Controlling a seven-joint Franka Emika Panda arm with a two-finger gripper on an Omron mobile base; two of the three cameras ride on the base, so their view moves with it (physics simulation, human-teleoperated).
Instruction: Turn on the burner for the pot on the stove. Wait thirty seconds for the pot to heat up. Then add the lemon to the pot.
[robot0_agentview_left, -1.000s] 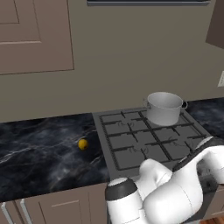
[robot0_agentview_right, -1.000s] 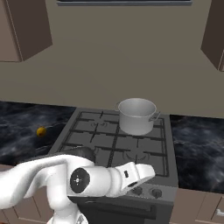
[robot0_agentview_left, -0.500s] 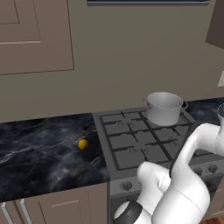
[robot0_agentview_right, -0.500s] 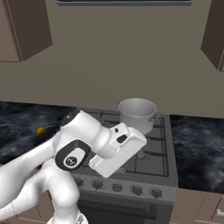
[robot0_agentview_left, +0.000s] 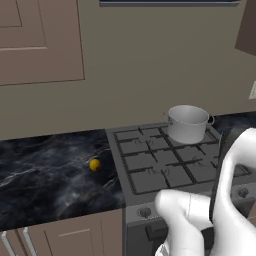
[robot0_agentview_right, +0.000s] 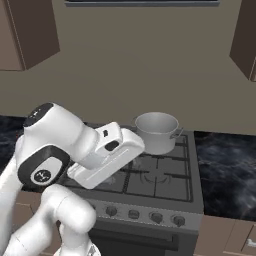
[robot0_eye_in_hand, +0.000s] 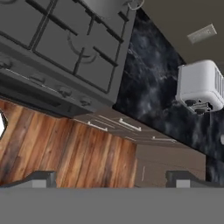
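Observation:
The shiny steel pot (robot0_agentview_left: 187, 122) stands on the back right of the dark stove (robot0_agentview_left: 159, 161), also seen as the pot (robot0_agentview_right: 156, 131) in the right base view and at the top edge as the pot (robot0_eye_in_hand: 107, 5) in the hand view. The burner under it is hidden by the pot. The small yellow lemon (robot0_agentview_left: 94, 164) lies on the black marble counter left of the stove. My gripper (robot0_eye_in_hand: 111, 180) is open, its fingertips (robot0_eye_in_hand: 43, 178) far apart with nothing between them, high above the floor in front of the stove. A row of knobs (robot0_agentview_right: 132, 214) runs along the stove front.
A white toaster (robot0_eye_in_hand: 200, 87) sits on the marble counter (robot0_eye_in_hand: 148, 83) right of the stove. My white arm (robot0_agentview_right: 75, 150) rises in front of the stove's left half. Brown wall cabinets (robot0_agentview_left: 40, 40) hang above the counter. Wooden floor (robot0_eye_in_hand: 65, 148) lies below.
The arm has swung up from a low pose across the stove's front to a raised one. Pot and lemon have stayed where they were. The gripper has stayed open.

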